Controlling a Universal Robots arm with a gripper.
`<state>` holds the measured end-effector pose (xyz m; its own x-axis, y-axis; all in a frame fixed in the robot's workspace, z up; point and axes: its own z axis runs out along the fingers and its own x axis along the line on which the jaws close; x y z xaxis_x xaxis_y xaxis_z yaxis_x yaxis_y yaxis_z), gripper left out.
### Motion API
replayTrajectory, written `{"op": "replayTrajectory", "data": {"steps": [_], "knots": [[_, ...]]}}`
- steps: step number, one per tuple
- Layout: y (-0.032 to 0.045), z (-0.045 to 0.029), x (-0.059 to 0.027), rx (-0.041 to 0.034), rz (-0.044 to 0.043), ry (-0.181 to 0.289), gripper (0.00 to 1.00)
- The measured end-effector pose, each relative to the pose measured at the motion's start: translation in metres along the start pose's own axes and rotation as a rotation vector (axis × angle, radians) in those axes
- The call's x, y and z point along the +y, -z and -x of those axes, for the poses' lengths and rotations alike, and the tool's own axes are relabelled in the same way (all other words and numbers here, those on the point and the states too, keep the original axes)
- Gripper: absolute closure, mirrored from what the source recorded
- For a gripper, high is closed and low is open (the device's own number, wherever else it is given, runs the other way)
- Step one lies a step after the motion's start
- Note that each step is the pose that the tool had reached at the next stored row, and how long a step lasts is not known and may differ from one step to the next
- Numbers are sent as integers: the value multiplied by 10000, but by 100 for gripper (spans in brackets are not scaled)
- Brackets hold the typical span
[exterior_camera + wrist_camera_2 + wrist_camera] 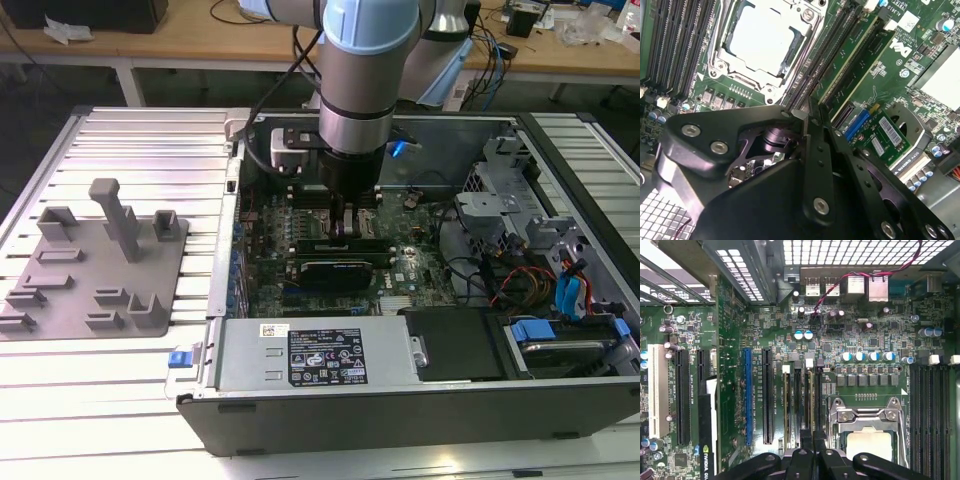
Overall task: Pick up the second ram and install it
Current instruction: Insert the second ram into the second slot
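Seemingly gripped the second ram (813, 405) edge-on in the narrowly closed end effector (813, 452), already down in a memory slot (809, 365) just beside the processor socket (867, 440). Called for a straight, even downward press, square to the slot, without tilt or board flex.

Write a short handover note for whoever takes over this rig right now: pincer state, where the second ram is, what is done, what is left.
Pincer: low inside the open computer case, right at the memory slots beside the processor socket. It is shut.
Second ram: the grey fixture plate carries no green stick, so pickup looks done. Under the pincer the stick cannot be told apart from the slots.
Done: pickup and carry to the slots, as far as the views show.
Left: seating is not confirmed.
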<state>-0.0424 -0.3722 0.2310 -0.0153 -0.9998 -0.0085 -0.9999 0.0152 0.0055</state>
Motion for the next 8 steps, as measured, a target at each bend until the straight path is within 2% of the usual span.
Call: {"op": "replayTrajectory", "data": {"steps": [8], "knots": [[-55, 0, 0, 1, 1, 0, 91]]}}
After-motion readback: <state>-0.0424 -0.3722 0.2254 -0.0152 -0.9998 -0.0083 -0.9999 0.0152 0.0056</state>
